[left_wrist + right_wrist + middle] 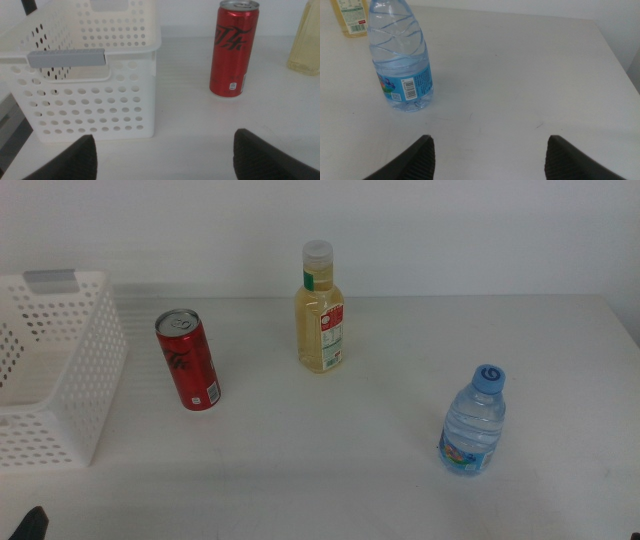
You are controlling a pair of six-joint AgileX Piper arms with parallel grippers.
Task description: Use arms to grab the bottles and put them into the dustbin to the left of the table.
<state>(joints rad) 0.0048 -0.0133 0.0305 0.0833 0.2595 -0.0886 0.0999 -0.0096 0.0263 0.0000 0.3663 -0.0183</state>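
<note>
On the plain white matte tabletop (pixel 330 440) three containers stand upright and well apart from one another. Taking the yellow-liquid plastic bottle with the white cap (pixel 319 310) as the dial's centre in the middle view, the slim red metal drink can (pixel 187 361) stands at about 8 o'clock from it, and the squat clear water bottle with the blue cap (pixel 473 421) stands at about 4 o'clock. The white rectangular plastic basket with perforated walls (pixel 75 380) sits at 9 o'clock from the can, near it but not touching, with a grey tab (pixel 50 278) on its far rim.

The left hand (pixel 165 155) waits above the near edge of the tabletop, its two dark jaws spread wide with nothing between them; beyond it are the basket and the can. The right hand (pixel 487 157) likewise hangs over bare tabletop, jaws spread and holding nothing, with the water bottle near it and not touching.
</note>
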